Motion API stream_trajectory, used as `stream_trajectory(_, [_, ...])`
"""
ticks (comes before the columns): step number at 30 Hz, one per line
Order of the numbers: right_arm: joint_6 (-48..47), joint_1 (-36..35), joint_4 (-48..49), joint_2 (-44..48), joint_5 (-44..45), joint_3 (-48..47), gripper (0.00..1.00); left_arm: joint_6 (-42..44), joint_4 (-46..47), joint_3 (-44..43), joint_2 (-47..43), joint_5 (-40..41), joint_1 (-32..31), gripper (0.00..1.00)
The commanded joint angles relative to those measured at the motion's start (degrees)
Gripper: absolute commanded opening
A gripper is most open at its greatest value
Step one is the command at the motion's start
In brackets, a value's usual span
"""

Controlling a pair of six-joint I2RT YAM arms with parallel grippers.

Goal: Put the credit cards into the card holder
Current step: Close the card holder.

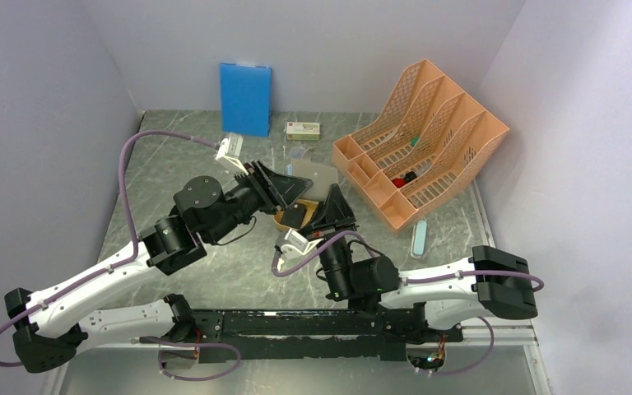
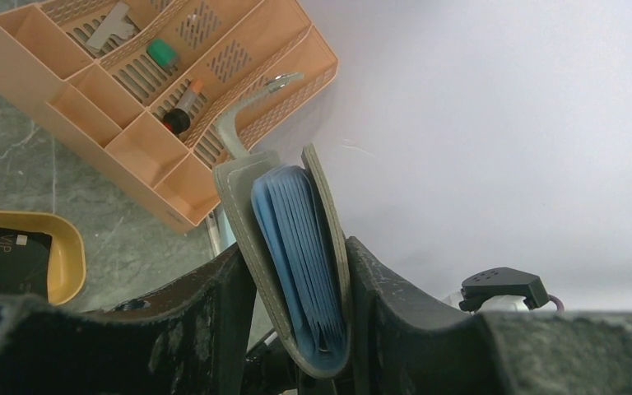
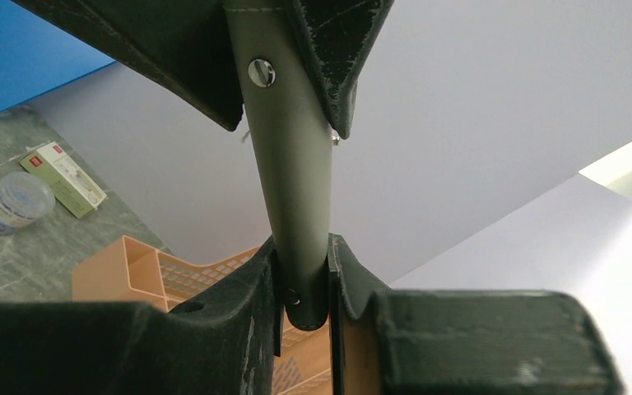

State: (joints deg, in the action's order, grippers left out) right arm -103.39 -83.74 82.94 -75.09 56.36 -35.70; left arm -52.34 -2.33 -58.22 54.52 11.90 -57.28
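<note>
Left end effector (image 2: 296, 317) clamped on the card holder (image 2: 288, 214), right end effector (image 3: 303, 284) pinching its other end, I see it held up off the tabletop (image 2: 132, 239); credit cards (image 2: 8, 259) lie in the yellow tray (image 2: 72, 255)

Card holder (image 2: 296, 247) upright, ajar, credit cards (image 2: 8, 259) stacked

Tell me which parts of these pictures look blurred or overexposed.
Top external: evenly lit, sharp. Left wrist: the left gripper near the lens is dark and soft, the card holder sharp. Right wrist: the right gripper is blurred; the wall at right is washed out.
</note>
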Motion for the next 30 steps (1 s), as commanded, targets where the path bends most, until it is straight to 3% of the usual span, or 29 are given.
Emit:
stream_trajectory(1, [-0.4,-0.9,8.9,0.0,-1.2,-2.2,0.0,0.1,1.9,0.5,0.6,2.3,0.1,0.45])
stream_trajectory(6, [-1.2,-1.2,9.9,-0.4,-1.1,-2.4,0.0,0.3,3.5,0.6,1.3,1.7,0.1,0.31])
stream_trajectory(7, [-1.3,-1.4,10.1,-0.5,-1.0,-2.5,0.0,0.6,3.6,0.6,1.3,1.6,0.1,0.25])
stream_trajectory(8, [-1.4,-1.5,10.3,-0.5,-0.8,-2.6,0.0,0.8,3.6,0.6,1.4,1.5,0.1,0.11])
stream_trajectory(9, [-1.4,-1.7,10.4,-0.6,-0.3,-2.8,0.0,0.8,3.3,0.5,1.2,2.1,0.1,0.06])
stream_trajectory(11, [-0.5,-2.0,9.4,-0.5,1.7,-3.4,0.03,1.0,2.5,0.6,0.8,3.6,0.1,0.05])
stream_trajectory(15, [6.1,-4.1,-1.6,2.7,5.2,-2.7,0.48,1.9,-0.1,1.2,-1.4,8.4,0.1,0.05])
stream_trajectory(18, [22.6,-6.1,-24.0,8.4,6.9,-4.5,0.65,3.8,-3.6,0.1,-2.8,12.8,0.1,0.05])
stream_trajectory(20, [42.1,-7.1,-48.0,13.1,5.8,-9.4,0.74,5.6,-6.8,-1.0,-3.9,16.0,0.2,0.05])
stream_trajectory(21, [53.5,-7.3,-61.1,14.8,2.2,-12.8,0.77,6.7,-8.3,-1.4,-4.7,17.0,0.3,0.05])
stream_trajectory(23, [70.4,-6.8,-78.1,17.2,-5.2,-18.3,0.79,9.2,-10.5,-1.8,-7.1,18.2,0.4,0.05])
stream_trajectory(26, [85.0,-3.2,-88.0,19.4,-16.4,-22.9,0.79,14.2,-13.3,-2.1,-10.0,15.4,0.4,0.05])
stream_trajectory(30, [97.1,7.9,-92.9,21.7,-34.6,-27.7,0.74,21.0,-17.3,-2.9,-11.5,3.6,0.4,0.05])
